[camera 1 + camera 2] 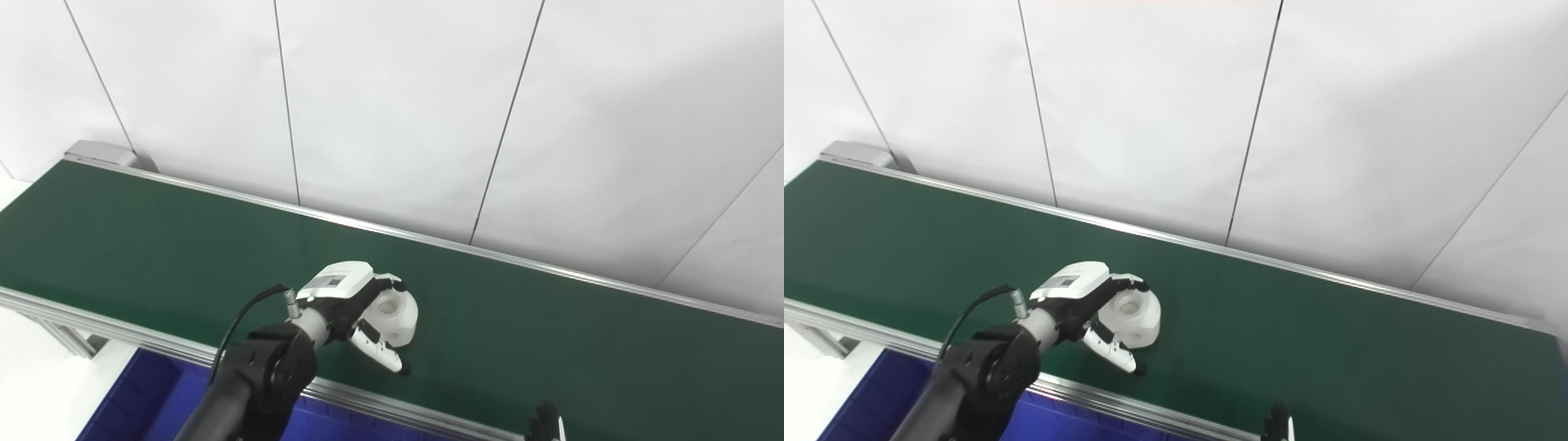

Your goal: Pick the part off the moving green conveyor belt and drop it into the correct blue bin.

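Note:
A white, ring-shaped part (395,318) with a hollow centre rests on the green conveyor belt (551,331), close to the belt's near rail. My left hand (352,303) reaches over that rail and cups the part from its left. The fingers (392,285) curl over the part's far top edge, and the thumb (380,354) stretches straight along its near side. The grip looks loose, with the part still lying on the belt. Only dark fingertips of my right hand (545,424) show at the bottom edge.
A blue bin (135,398) sits below the belt's near aluminium rail (380,395) at the lower left, partly hidden by my left arm. White wall panels rise behind the belt's far rail (429,239). The belt's left end (92,153) is in view.

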Tool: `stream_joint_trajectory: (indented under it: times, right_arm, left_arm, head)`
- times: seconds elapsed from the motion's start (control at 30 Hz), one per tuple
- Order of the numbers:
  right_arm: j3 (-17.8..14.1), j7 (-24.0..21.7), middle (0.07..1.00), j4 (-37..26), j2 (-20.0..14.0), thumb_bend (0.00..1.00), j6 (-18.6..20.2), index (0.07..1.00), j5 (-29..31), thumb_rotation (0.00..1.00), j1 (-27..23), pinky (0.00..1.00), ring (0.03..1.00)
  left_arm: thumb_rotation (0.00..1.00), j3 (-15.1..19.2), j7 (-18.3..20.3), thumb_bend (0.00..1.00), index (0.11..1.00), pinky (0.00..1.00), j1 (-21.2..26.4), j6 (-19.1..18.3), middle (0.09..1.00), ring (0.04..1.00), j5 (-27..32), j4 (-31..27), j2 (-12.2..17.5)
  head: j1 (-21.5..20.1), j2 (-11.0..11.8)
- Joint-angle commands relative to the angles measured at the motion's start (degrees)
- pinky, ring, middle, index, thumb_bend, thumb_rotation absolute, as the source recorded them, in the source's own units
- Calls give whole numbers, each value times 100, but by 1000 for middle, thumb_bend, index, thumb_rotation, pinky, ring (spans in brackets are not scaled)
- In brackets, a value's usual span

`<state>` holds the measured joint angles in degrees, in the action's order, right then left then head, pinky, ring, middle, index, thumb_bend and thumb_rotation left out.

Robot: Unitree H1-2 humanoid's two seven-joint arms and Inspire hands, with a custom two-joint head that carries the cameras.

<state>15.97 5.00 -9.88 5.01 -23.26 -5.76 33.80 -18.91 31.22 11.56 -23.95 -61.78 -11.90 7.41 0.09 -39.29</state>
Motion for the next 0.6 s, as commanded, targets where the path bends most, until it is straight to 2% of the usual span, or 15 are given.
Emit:
stream_joint_trajectory:
  times: [0.0,0.03,0.07,0.13,0.3,0.43,0.57]
  right_arm:
    - [99,-57,1000,-137,121,855,-41,1000,1,1000,76,1000,1000]
    - [106,-55,1000,-144,126,852,-42,1000,-8,1000,88,1000,1000]
    - [110,-53,1000,-150,128,851,-40,1000,-14,1000,95,1000,1000]
    - [139,-66,1000,-190,123,847,-19,1000,-48,1000,125,1000,1000]
    - [203,-74,1000,-222,131,839,-53,1000,-42,1000,204,1000,1000]
    - [227,-70,1000,-228,124,817,-75,1000,-45,1000,245,1000,1000]
    - [252,-77,1000,-243,120,806,-80,1000,-63,1000,269,1000,1000]
  left_arm:
    - [249,-21,-1565,1000,773,635,51,522,769,731,20,745,-250]
    - [199,-17,-2015,1000,748,611,44,648,744,701,75,990,-299]
    - [176,-18,-2295,1000,736,600,42,725,732,687,112,1140,-325]
    - [177,-93,-3247,979,755,633,162,901,758,714,70,2058,-454]
    - [173,-156,-4994,954,772,672,383,1391,794,754,270,3522,-676]
    - [153,-277,-5757,909,777,699,557,1678,808,769,474,4235,-782]
    - [116,-467,-6112,885,751,677,729,1887,782,746,700,4763,-862]
  head:
    - [-50,6]
    - [-77,4]
    - [-77,4]
    - [-169,2]
    - [-272,12]
    - [-315,22]
    - [-340,22]
